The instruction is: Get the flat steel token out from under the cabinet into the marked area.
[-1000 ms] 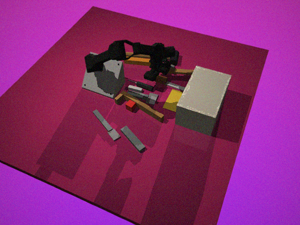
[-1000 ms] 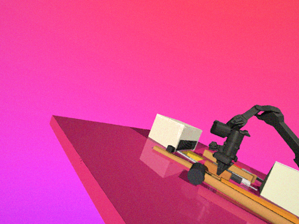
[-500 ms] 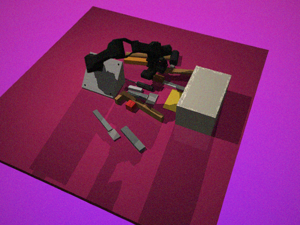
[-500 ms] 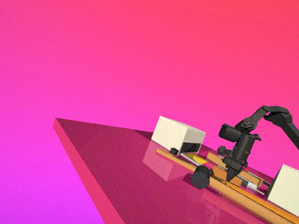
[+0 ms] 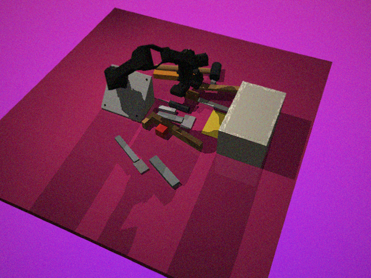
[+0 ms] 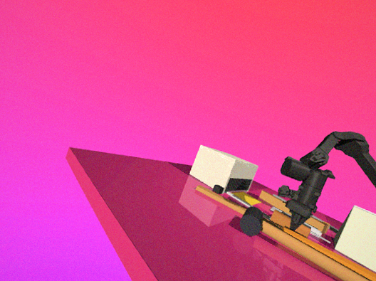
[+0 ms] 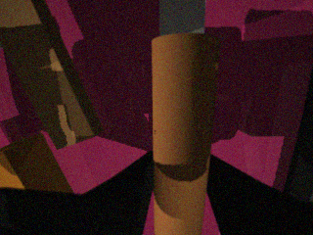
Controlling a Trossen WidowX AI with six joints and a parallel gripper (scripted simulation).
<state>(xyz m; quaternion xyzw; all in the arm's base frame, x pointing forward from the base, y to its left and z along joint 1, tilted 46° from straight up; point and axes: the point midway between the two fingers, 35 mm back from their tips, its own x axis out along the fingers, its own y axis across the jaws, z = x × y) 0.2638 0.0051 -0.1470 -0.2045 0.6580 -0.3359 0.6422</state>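
My gripper [image 5: 178,91] [image 6: 293,227] [image 7: 178,158] is shut on the round wooden handle [image 5: 192,94] [image 7: 181,98] of a tool. Its grey flat blade [image 5: 213,104] [image 6: 239,200] [image 7: 182,17] points from the handle toward the cabinet [image 5: 254,113] [image 6: 212,167]. The blade's far end is at the cabinet's front edge in the top view; its exact tip and height are hard to tell. The yellow marked area [image 5: 213,125] [image 6: 245,198] lies in front of the cabinet, beside the blade, partly hidden by the cabinet in the top view. I cannot see the token in any view.
A black-headed mallet [image 5: 215,71] [image 6: 252,221] and orange bar [image 5: 165,74] lie behind the gripper. A brown hooked piece [image 5: 186,137], red cube [image 5: 161,129], dark-handled tool [image 5: 179,106] and grey bar [image 5: 164,171] lie nearer the top camera. A wooden stick [image 5: 221,87] lies beyond the blade.
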